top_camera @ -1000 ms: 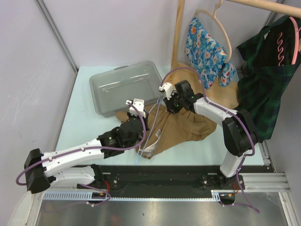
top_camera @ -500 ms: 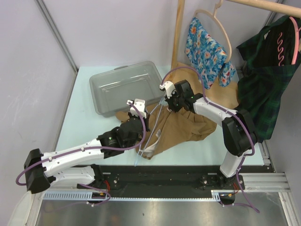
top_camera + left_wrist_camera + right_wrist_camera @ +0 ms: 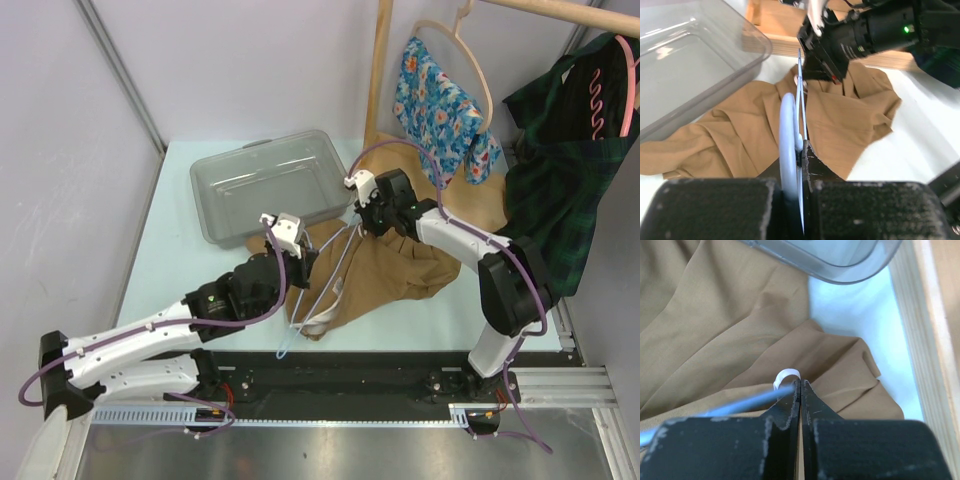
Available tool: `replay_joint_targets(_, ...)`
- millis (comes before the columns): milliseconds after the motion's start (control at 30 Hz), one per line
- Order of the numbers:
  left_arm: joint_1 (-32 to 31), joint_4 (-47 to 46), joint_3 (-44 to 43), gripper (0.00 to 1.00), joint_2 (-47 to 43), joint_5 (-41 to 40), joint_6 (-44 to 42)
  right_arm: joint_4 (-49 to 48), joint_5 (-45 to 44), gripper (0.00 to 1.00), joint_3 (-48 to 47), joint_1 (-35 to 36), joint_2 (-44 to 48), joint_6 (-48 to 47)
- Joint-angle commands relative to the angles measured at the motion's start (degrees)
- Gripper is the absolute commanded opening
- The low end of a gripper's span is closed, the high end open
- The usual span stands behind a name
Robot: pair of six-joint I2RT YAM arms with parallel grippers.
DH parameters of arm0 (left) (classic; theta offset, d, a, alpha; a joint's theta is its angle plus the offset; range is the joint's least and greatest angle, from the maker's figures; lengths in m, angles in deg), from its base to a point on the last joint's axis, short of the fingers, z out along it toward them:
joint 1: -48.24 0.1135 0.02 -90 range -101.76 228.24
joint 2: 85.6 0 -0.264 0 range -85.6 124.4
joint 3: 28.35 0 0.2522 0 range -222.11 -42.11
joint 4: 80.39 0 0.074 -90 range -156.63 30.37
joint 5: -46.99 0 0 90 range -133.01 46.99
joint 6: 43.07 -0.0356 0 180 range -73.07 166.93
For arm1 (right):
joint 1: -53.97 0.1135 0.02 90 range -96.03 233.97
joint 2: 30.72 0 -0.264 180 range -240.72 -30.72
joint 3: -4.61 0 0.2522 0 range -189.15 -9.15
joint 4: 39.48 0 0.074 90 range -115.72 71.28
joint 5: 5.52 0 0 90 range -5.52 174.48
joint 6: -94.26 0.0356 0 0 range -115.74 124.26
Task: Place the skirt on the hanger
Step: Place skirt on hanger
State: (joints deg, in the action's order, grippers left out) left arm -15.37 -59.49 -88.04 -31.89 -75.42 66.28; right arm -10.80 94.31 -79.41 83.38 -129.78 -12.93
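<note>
Left hand [image 3: 801,150]: fingers closed tight on the hanger [image 3: 788,122], gripping a flat, pale blue plastic section held edge-on. Right hand [image 3: 800,385]: fingers pressed fully together at the hanger's far end. The thin blue bar runs into the seam between them, with a small white fabric loop curled just above the tips.

One hanger noted, slim and smooth, spanning between the two hands above the cloth.

One skirt [image 3: 390,270]: tan, matte woven fabric, crumpled in soft folds. It lies flat on the pale surface [image 3: 180,250] beneath both hands and is not threaded onto the hanger.

One bin [image 3: 265,180]: clear, rigid plastic, rectangular with rounded corners, just beside the skirt's far-left edge.

Behind stands one wooden rack [image 3: 378,70], carrying two garments: a blue floral piece [image 3: 435,100] on a curved wooden hanger, and a dark green plaid piece [image 3: 560,170] on a pink one.
</note>
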Motion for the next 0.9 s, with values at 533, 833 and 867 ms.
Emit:
replay_joint_targets(533, -0.1, 8.3, -6.7, 0.00, 3.8, 0.4, 2.4, -2.3, -1.5, 0.00, 1.2, -0.9, 5.3, 3.6)
replay_joint_targets(833, -0.2, 17.7, -13.2, 0.00, 7.2, -0.2, 4.6, -2.4, 4.8, 0.40, 1.2, -2.7, 5.8, 9.0)
replay_joint_targets(867, -0.2, 17.7, -13.2, 0.00, 7.3, -0.5, 4.7, -2.3, 7.3, 0.44, 1.2, -2.9, 5.9, 9.4)
